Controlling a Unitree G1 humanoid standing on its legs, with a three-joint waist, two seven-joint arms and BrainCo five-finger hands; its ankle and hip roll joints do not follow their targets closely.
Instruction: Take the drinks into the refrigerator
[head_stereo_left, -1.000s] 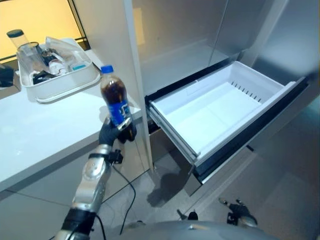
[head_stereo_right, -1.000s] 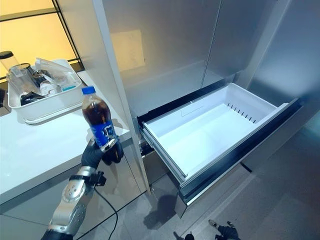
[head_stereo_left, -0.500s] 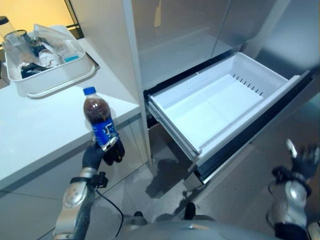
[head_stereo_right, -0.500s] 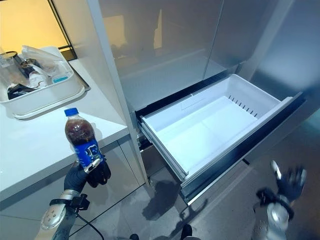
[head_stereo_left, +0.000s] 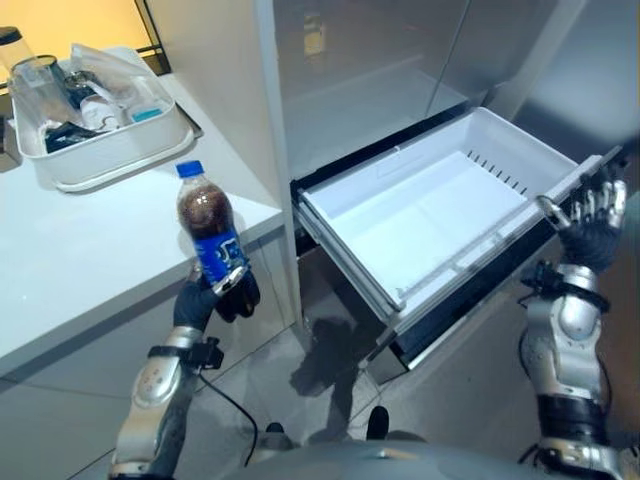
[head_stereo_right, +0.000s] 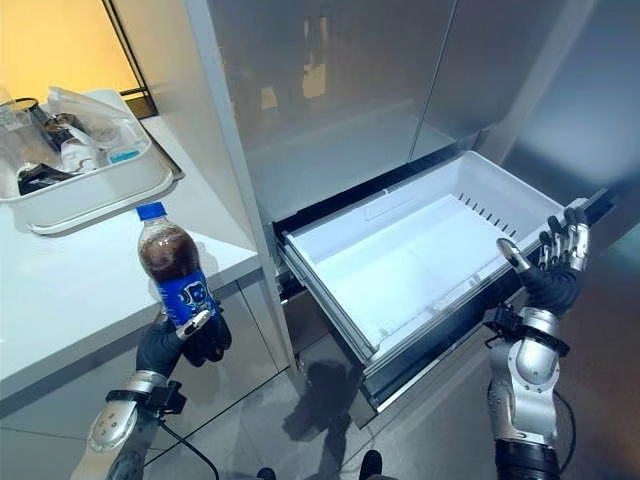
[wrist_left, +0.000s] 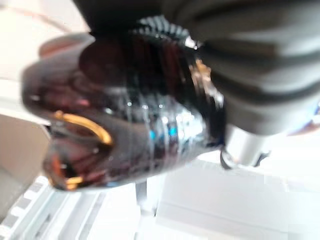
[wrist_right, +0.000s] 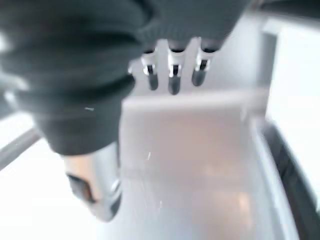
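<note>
My left hand (head_stereo_left: 215, 298) curled round dark cola bottle with blue label (head_stereo_left: 208, 233), upright for carrying. Right hand (head_stereo_right: 556, 268) open, empty, by white pulled-out fridge drawer (head_stereo_right: 415, 250), ready to take the bottle.

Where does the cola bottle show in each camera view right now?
Left eye view: the cola bottle stands upright in the left hand, lower left, before the counter edge.
Right eye view: cola bottle, lower left, in the same grip.
Left wrist view: its dark body sits very close, past the fingers.
Right wrist view: not in it.
Shared landmark: the open white drawer, to the bottle's right in both eye views.
</note>
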